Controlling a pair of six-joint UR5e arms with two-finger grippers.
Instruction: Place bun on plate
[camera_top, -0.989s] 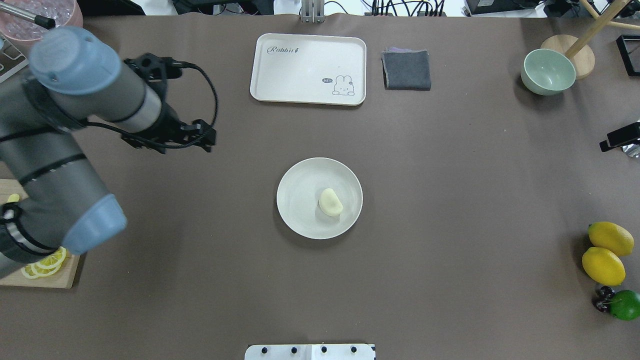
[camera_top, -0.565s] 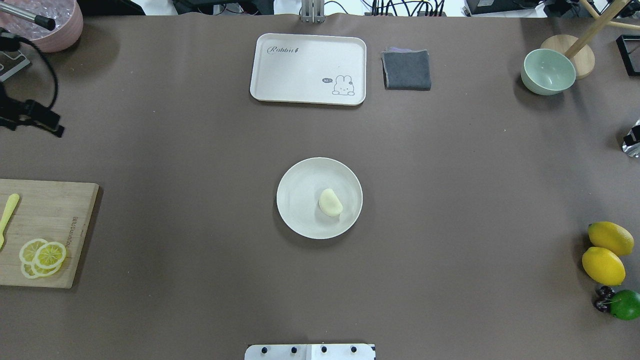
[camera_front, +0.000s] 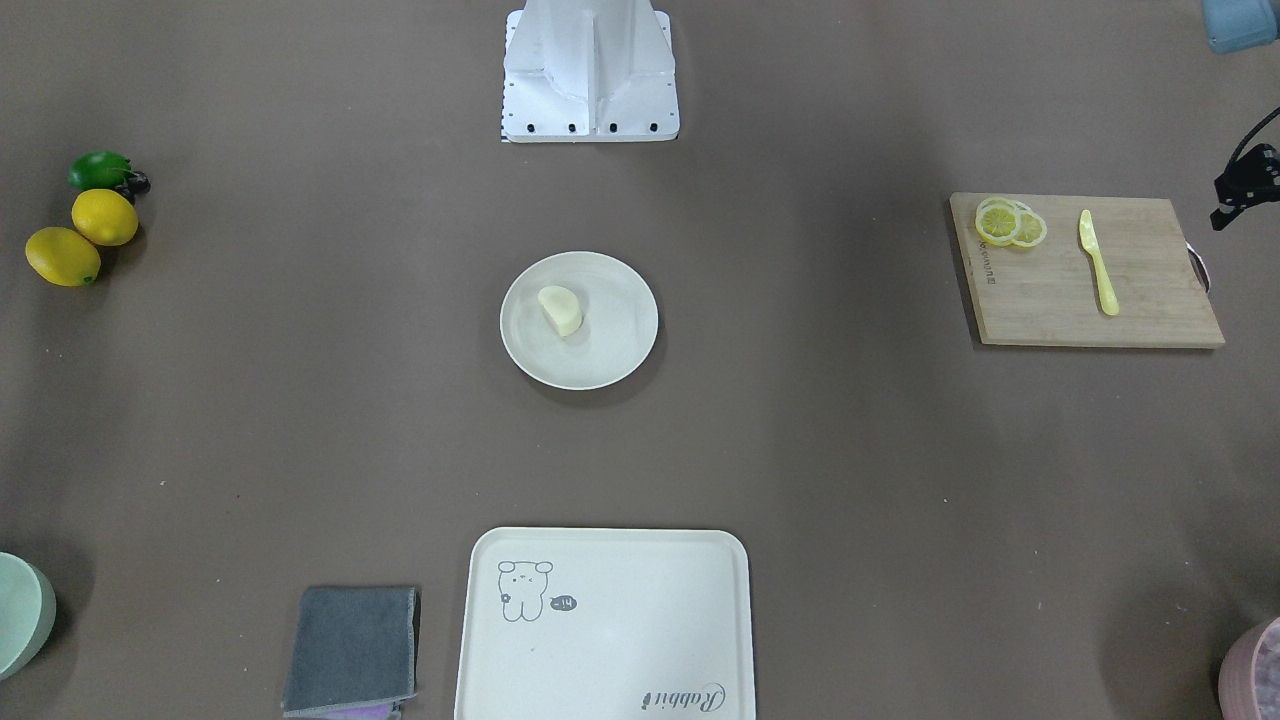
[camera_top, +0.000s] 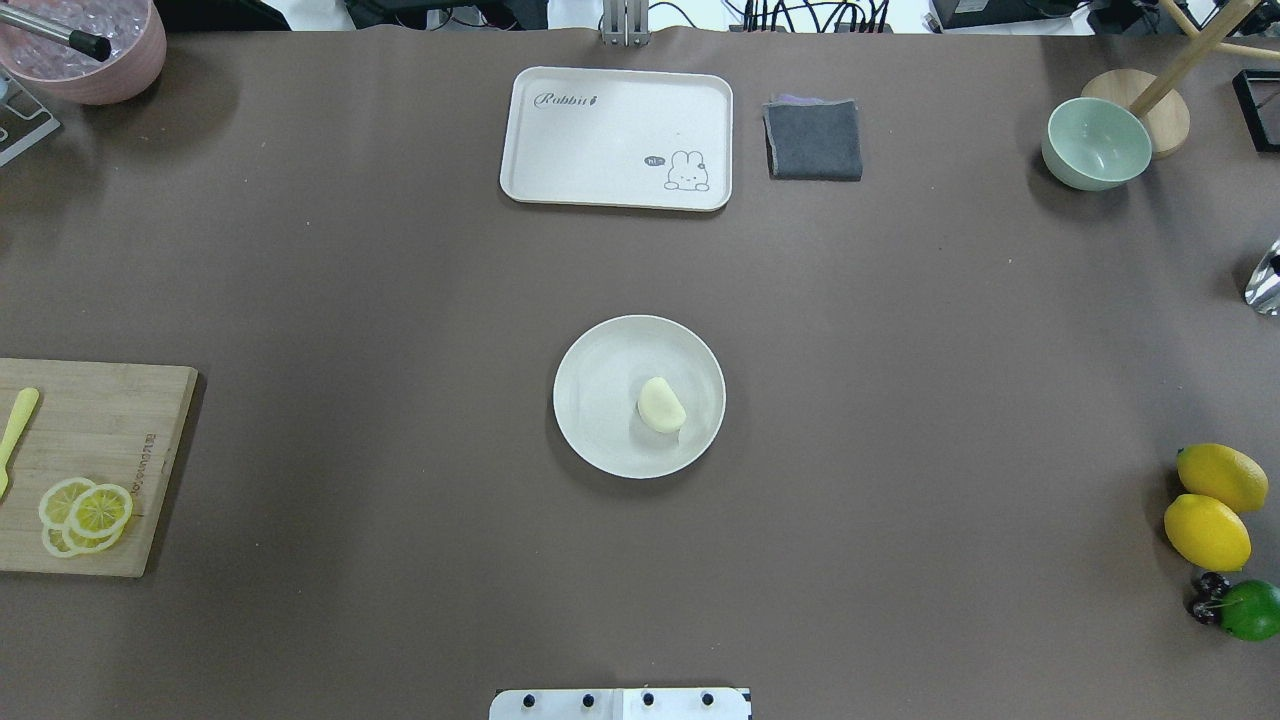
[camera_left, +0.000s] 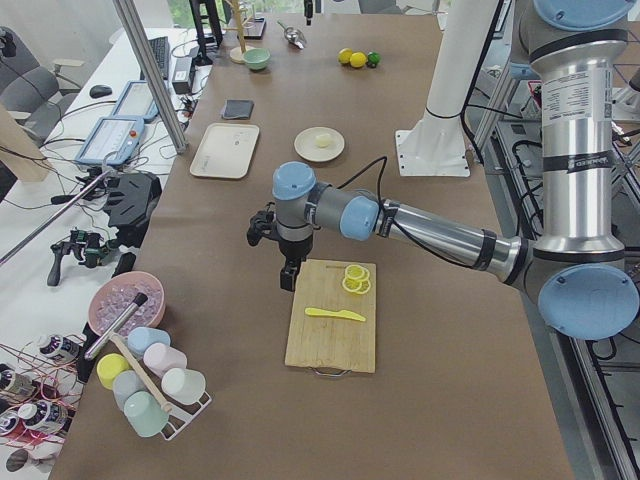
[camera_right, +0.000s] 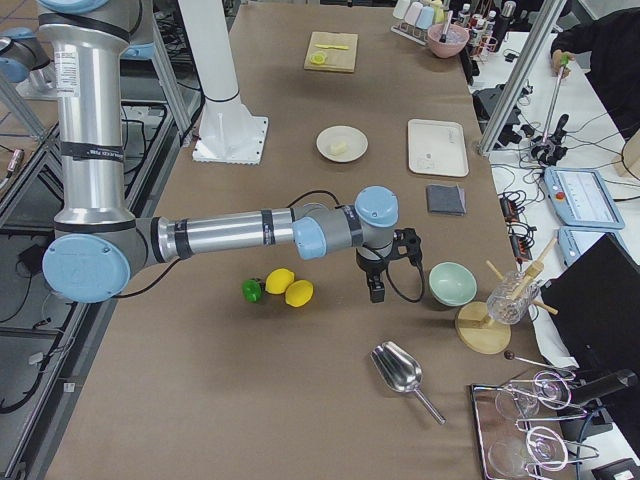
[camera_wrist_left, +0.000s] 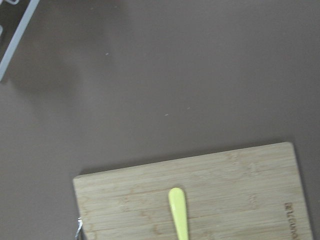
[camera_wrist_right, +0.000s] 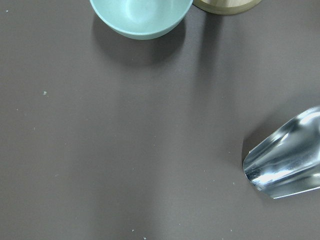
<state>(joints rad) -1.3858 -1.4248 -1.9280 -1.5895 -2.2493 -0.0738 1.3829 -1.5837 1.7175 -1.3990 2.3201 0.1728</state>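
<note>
The bun (camera_top: 661, 404), a small pale cream lump, lies on the round off-white plate (camera_top: 600, 430) at the table's middle, right of the plate's centre. It also shows in the front view, bun (camera_front: 560, 309) on plate (camera_front: 620, 345). My left gripper (camera_left: 287, 278) hangs over the table beside the cutting board, far from the plate; only a black piece of it (camera_front: 1240, 190) shows at the front view's edge, and I cannot tell its state. My right gripper (camera_right: 376, 290) hangs near the green bowl, seen only from the side, state not readable. Neither wrist view shows fingers.
A cream tray (camera_top: 615, 135) and a grey cloth (camera_top: 813, 140) lie beyond the plate. At the right are a green bowl (camera_top: 1095, 143), a metal scoop (camera_wrist_right: 287, 160), two lemons (camera_top: 1210, 505) and a lime (camera_top: 1250, 610). A cutting board (camera_top: 100, 430) with lemon slices (camera_top: 85, 510) sits at the left.
The left arm has pulled back to the left and out of the overhead view, uncovering the cutting board. The black part at the right edge has also gone. Bun and plate have not moved.
</note>
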